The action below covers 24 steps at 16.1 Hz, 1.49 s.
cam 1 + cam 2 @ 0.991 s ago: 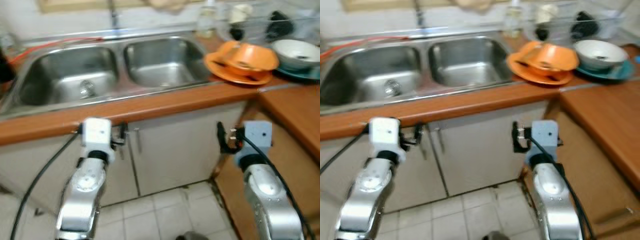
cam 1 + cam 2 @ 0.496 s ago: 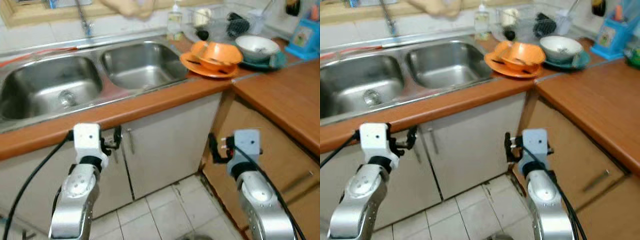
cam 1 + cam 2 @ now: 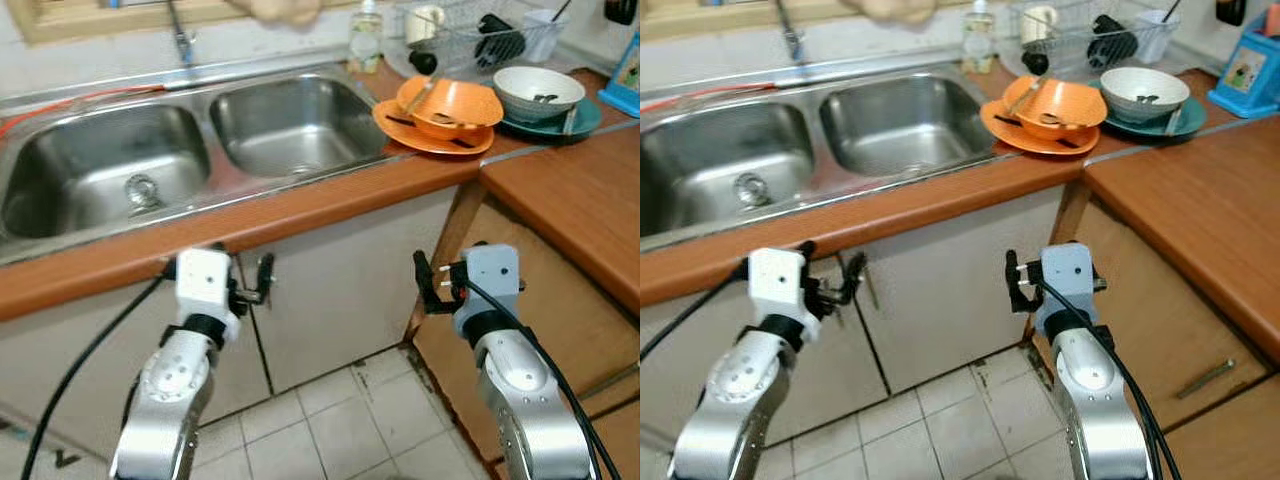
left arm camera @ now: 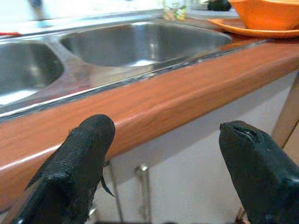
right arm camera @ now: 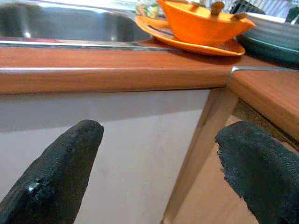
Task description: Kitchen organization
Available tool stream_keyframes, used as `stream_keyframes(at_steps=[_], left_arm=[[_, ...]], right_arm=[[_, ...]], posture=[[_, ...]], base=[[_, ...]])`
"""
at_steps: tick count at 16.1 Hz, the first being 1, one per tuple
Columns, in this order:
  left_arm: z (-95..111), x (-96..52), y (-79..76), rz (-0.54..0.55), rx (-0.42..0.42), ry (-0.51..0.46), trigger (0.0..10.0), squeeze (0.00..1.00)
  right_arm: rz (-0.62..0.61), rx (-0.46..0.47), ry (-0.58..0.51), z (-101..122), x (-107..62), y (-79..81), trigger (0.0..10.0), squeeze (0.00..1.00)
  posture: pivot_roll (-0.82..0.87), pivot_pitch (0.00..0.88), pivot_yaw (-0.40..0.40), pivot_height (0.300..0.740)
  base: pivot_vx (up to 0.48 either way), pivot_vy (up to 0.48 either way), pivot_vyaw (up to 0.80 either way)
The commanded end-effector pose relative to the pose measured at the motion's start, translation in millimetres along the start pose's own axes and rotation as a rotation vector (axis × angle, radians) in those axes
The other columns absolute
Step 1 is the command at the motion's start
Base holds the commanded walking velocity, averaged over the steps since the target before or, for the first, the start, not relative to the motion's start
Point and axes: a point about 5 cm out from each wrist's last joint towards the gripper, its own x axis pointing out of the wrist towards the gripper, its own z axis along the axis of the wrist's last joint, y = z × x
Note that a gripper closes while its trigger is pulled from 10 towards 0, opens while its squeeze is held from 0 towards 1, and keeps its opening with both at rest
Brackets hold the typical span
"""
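No readable labels or writing anywhere. Left gripper (image 4: 163, 163) and right gripper (image 5: 159, 172): both spread wide, holding nothing, touching nothing, hanging in front of the cabinet doors (image 3: 340, 280) below the counter edge (image 3: 300, 215). Count: two sink basins (image 3: 285, 120), one faucet (image 3: 180, 35), one orange bowl (image 3: 455, 100) on one orange plate (image 3: 400, 125) at the counter's inner corner, one white bowl (image 3: 538, 90) on a teal plate (image 3: 585, 118) beside it, one dish rack (image 3: 470, 30) along the counter's back edge.
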Motion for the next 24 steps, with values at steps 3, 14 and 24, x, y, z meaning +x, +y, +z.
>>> stream_keyframes(at_steps=[3,14,24], left_arm=[[2,-2.7,1.9,0.01,0.015,-0.021,10.0,0.0],[15,-0.5,-5.2,-0.021,0.016,-0.104,10.0,0.0],[7,3.3,8.7,0.08,0.073,-0.029,10.0,0.0]], right_arm=[[0.009,0.005,0.002,0,0.8,0.1,10.0,0.0],[0.116,0.02,-0.099,12,-5.6,7.6,10.0,0.0],[0.115,-0.01,-0.084,10,-4.5,5.8,10.0,0.0]], posture=[[-0.01,0.0,0.029,0.74],[-0.02,0.0,0.021,0.74],[-0.02,0.0,0.01,0.74]], base=[[0.459,0.0,-0.35],[0.397,0.0,-0.25],[0.0,-0.122,0.0]])
